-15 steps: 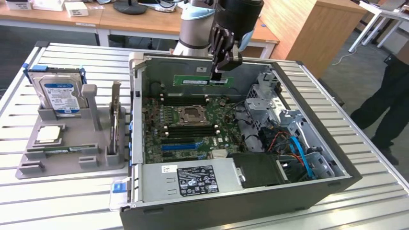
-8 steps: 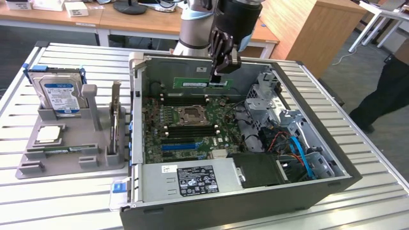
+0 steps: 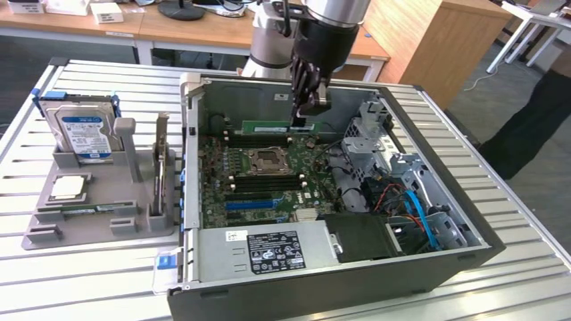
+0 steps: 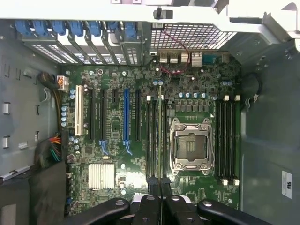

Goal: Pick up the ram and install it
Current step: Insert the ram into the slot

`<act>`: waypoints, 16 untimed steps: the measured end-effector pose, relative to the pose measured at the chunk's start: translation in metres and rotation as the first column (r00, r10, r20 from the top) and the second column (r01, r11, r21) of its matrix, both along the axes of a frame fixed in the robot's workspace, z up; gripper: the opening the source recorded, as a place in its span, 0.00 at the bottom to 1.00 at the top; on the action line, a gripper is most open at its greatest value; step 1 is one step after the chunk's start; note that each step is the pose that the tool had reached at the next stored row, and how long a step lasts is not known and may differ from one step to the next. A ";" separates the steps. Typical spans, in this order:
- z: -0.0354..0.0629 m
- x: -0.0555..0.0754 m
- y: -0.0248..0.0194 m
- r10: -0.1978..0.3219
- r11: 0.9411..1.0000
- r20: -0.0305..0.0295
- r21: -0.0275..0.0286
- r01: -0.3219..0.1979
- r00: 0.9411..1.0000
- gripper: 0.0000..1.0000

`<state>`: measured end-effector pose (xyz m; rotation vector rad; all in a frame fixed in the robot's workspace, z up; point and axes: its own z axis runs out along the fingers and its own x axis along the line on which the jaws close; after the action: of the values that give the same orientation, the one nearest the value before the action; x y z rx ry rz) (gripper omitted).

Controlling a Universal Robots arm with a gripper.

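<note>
Ram clamped in claw (sticking out sideways), hanging above motherboard.

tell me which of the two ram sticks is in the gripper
The ram stick above the motherboard inside the case, pinched by the gripper. The other stick lies flat in the grey tray outside it.

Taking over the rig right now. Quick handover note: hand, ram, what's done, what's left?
Hand: shut on the ram.
Ram: held inside the open case, above the motherboard; in the wrist view it runs along the slots beside the CPU socket.
Second stick: lying in the grey tray at the exterior view's left.
Done: pickup.
Left: ram not seated in a slot.
</note>
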<state>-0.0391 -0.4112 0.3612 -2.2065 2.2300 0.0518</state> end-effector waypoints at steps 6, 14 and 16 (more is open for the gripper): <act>-0.0108 0.000 0.0000 0.000 1.000 0.005 0.000 0.000 1.000 0.12; -0.0218 -0.001 0.0000 0.000 1.000 0.009 0.000 0.000 1.000 0.12; -0.0239 -0.001 0.0000 0.000 1.000 0.010 0.000 0.000 1.000 0.12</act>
<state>-0.0404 -0.4112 0.3373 -2.2020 2.2249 0.0406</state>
